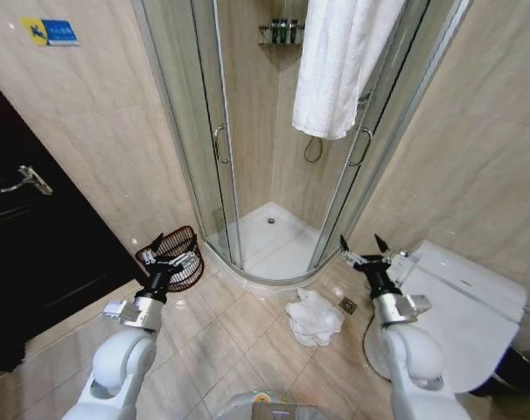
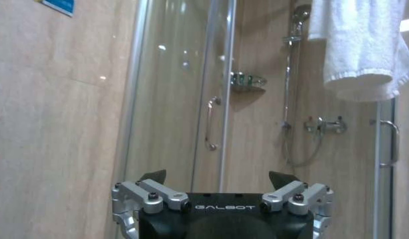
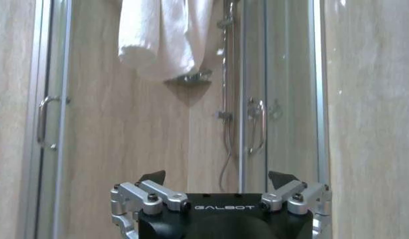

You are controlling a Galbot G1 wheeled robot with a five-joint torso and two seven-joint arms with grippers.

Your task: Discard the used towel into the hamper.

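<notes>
The towel (image 1: 314,318) lies crumpled on the floor tiles (image 1: 239,341), just in front of the shower (image 1: 265,254) threshold and a little toward the robot's right — a used cloth dropped where it fell, which is likely why it is the one to discard rather than the clean one (image 1: 339,61) hanging over the shower's glass. The hamper (image 1: 173,256) stands on the floor to the robot's left, against the wall beside the shower's curved edge, tilted a little, its mouth open to receive.

Both arms are raised level and forward, neither near the towel. The left gripper (image 1: 173,252) hovers in front of the hamper, jaws spread and empty; the right gripper (image 1: 366,252) hangs beside the toilet (image 1: 462,306), jaws spread too, holding nothing. In both wrist views the fingers point at the shower glass rather than down at the floor, so this reads as a ready pose — no grasp begun. The right arm looks the nearer to the towel, and the hamper sits well apart from it, across the floor.
</notes>
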